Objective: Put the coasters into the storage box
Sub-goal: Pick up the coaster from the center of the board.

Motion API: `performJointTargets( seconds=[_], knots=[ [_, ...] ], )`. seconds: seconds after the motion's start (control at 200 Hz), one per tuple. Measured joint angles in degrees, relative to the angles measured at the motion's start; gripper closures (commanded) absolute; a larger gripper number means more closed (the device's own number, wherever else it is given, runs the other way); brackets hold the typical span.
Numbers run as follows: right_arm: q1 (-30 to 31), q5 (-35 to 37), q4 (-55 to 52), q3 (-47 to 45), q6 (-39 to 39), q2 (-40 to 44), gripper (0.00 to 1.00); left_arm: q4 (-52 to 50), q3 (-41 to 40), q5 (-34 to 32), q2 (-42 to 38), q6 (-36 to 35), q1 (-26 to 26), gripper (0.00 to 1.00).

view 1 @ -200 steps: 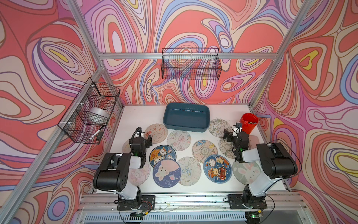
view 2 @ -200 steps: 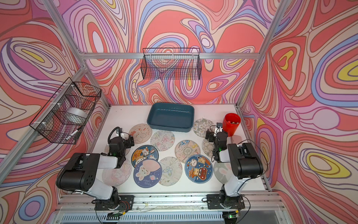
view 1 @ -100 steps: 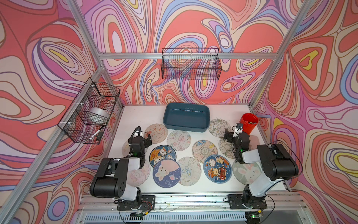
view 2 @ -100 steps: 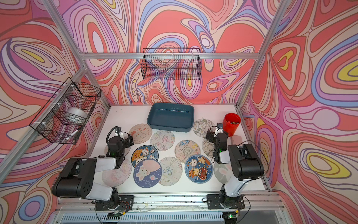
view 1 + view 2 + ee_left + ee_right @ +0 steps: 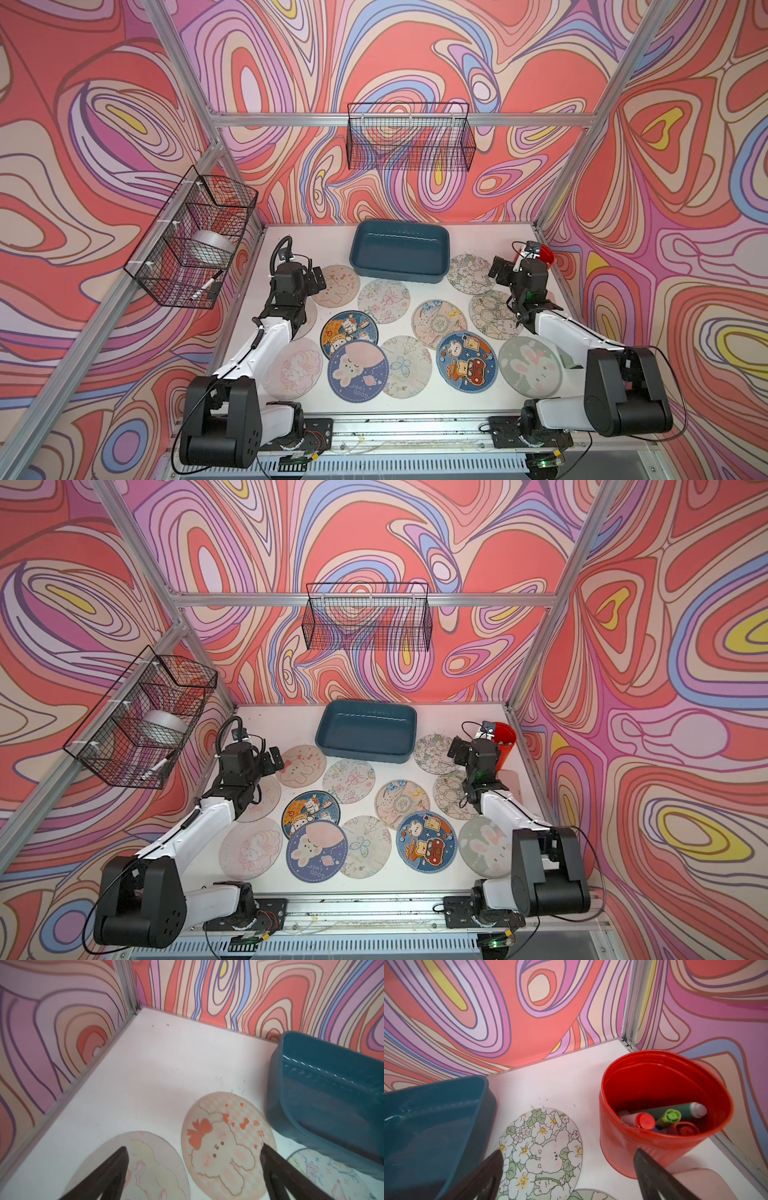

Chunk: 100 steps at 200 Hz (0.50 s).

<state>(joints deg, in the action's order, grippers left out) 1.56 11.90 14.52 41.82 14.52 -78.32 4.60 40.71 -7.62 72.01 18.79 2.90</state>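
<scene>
On the table the coasters lie unmoved; left gripper and right gripper, spread empty, seemingly advanced.

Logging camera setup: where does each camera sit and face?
Top views: high in front, looking down at white table; left arm, right arm show.
Left wrist: on its arm, faces checked beige round coaster; open left hand shows.
Right wrist: faces round flowered coaster, red plastic cup; open right hand shows.
Both wrist views share teal plastic storage box.

Floral coaster beside red cup
</scene>
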Motion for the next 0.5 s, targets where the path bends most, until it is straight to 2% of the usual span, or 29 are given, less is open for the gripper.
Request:
performJointTargets(
  seconds=[0.16,0.275,0.501],
  knots=[
    [0.00,-1.33,-13.38,3.87,6.05,2.36,0.02,-6.97,-0.02,5.31,-0.55,6.27,0.59,0.00],
    [0.00,-4.76,-21.05,5.09,9.33,2.58,0.02,-9.62,-0.02,9.05,-1.53,10.34,1.42,0.00],
    [1.29,-11.91,-30.01,5.97,13.51,2.58,0.02,-13.55,-0.02,13.60,-1.90,16.06,7.52,0.00]
  ],
)
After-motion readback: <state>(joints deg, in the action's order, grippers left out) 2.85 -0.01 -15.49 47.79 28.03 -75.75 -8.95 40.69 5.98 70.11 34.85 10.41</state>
